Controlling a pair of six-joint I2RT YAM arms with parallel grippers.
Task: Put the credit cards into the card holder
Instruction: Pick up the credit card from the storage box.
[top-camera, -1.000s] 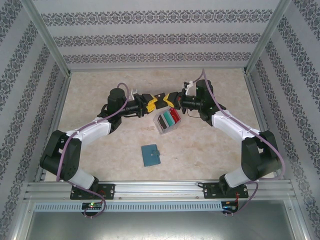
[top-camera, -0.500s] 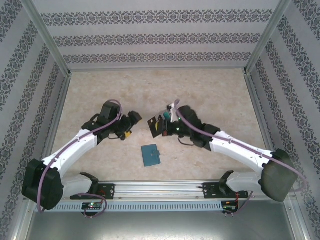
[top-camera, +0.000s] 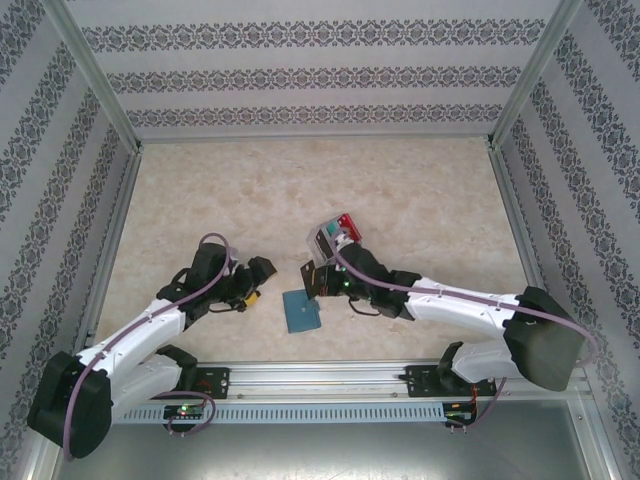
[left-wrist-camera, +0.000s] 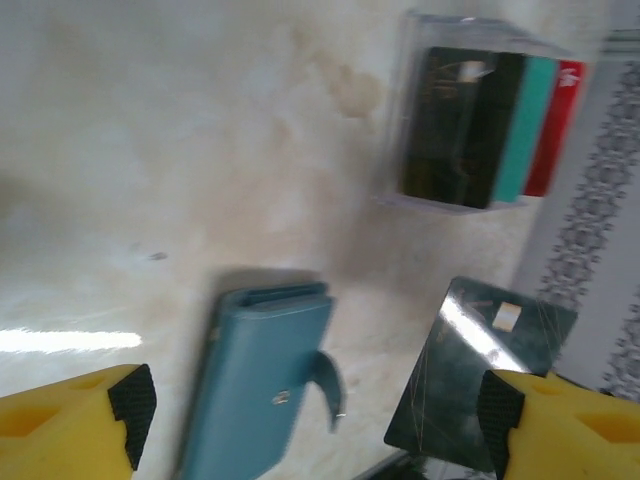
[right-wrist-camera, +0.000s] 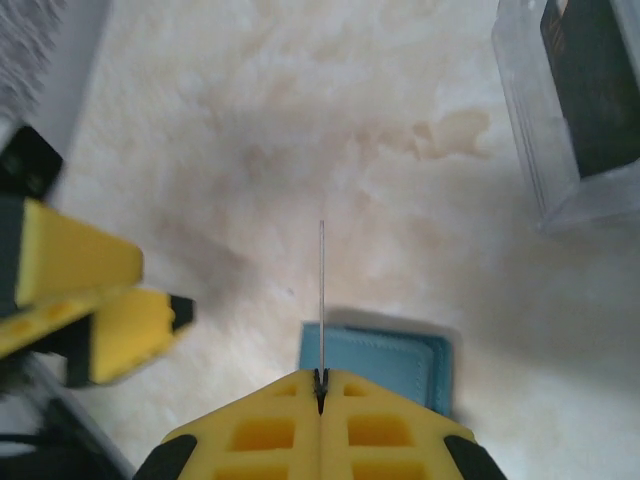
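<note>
The teal-blue card holder (top-camera: 300, 311) lies flat near the front edge, its snap tab (left-wrist-camera: 331, 384) sticking out loose. My right gripper (top-camera: 326, 281) is shut on a dark credit card (top-camera: 312, 274), which stands on edge (right-wrist-camera: 322, 285) just above the card holder (right-wrist-camera: 400, 364). My left gripper (top-camera: 256, 274) hovers open a little to the left of the holder, with nothing between its fingers (left-wrist-camera: 72, 426). In the left wrist view the held dark card (left-wrist-camera: 478, 372) shows at the right. More credit cards, dark (left-wrist-camera: 460, 125), teal-green (left-wrist-camera: 520, 130) and red (left-wrist-camera: 553, 128), stand in a clear tray.
The clear plastic tray (top-camera: 330, 238) sits just behind the right gripper, close to its wrist. The left gripper's yellow fingers (right-wrist-camera: 85, 290) show at the left of the right wrist view. Patterned walls and metal rails close in the beige tabletop (top-camera: 250, 190).
Both arms pulled back from the tray toward the front edge. The left gripper opened. The right gripper carried the dark card down to just above the card holder.
</note>
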